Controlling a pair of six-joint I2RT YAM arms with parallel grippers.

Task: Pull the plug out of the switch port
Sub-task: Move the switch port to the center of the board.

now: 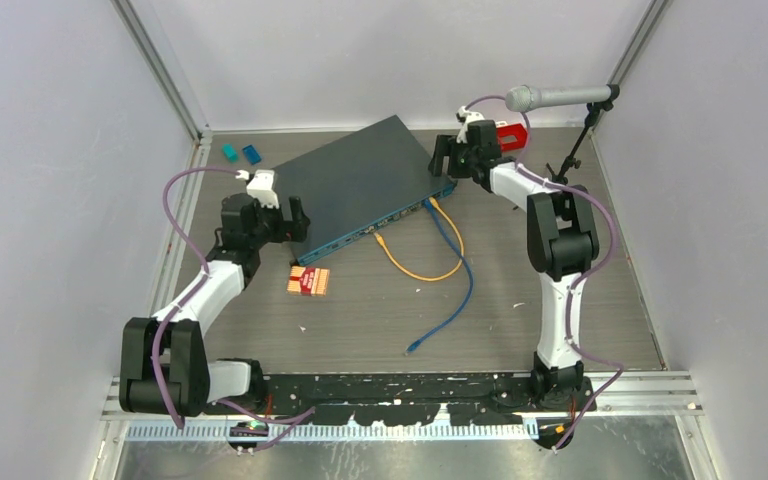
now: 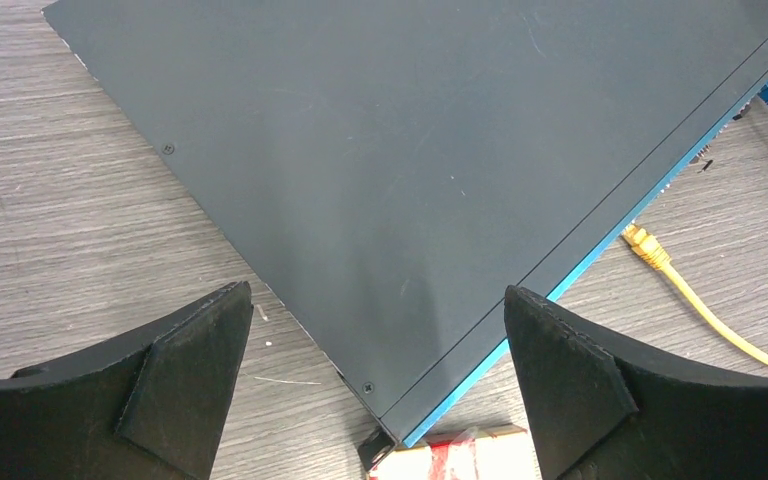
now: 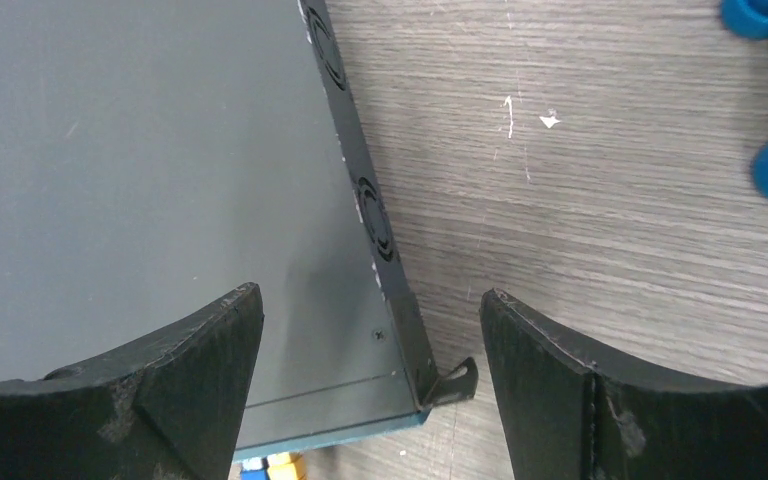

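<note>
The switch (image 1: pixel 365 180) lies slantwise mid-table, dark top, teal front edge facing near right. A blue cable (image 1: pixel 457 290) and a yellow cable (image 1: pixel 422 272) run from sockets near the front's right end (image 1: pixel 430 203). The yellow cable's other plug (image 2: pixel 645 245) is in a socket near the middle of the front edge. My left gripper (image 1: pixel 295 222) is open and empty, jaws straddling the switch's near-left corner (image 2: pixel 400 420). My right gripper (image 1: pixel 450 160) is open and empty, straddling the right corner (image 3: pixel 415 395). The plugged ends show as blue and yellow (image 3: pixel 275 465).
A red-and-yellow block (image 1: pixel 308 281) lies by the left corner. A red object (image 1: pixel 511 135) and a microphone on a stand (image 1: pixel 560 97) are at the back right. Two small teal and blue pieces (image 1: pixel 240 153) lie at the back left. The blue cable's loose end (image 1: pixel 412 348) lies near the front.
</note>
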